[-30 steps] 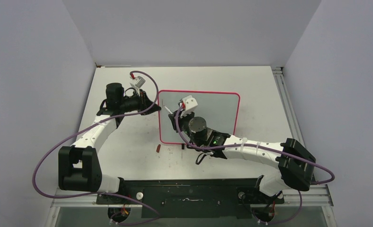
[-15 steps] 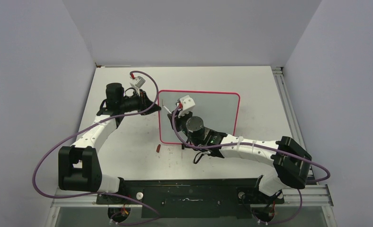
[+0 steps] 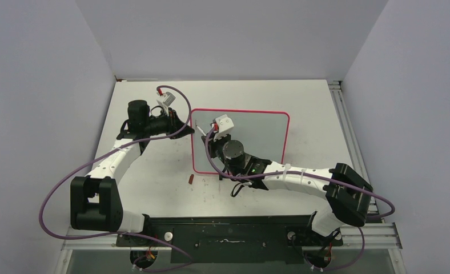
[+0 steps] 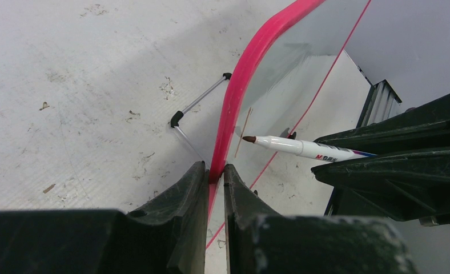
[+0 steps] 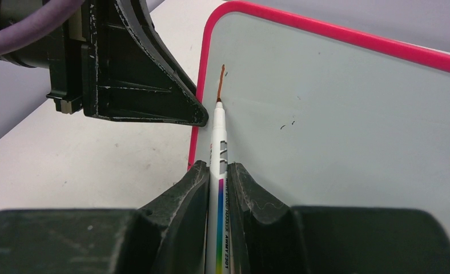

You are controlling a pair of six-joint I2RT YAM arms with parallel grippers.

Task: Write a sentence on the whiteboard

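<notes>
Tabletop (image 3: 314, 131); right gripper (image 5: 216, 171) outstretched at whiteboard (image 5: 337, 125)

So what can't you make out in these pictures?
- Top view: the wrist behind the right pincer hides the marker tip and the stroke.
- Right wrist view: the whiteboard runs off the right edge.
- Left wrist view: the whiteboard is edge-on in the left pincer, its face mostly reflections.
- Top view: a red thing on the table, too small to identify.

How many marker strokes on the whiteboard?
1: a short reddish-brown stroke near the left edge of the whiteboard, at the tip of the marker. Others may be hidden.
</notes>
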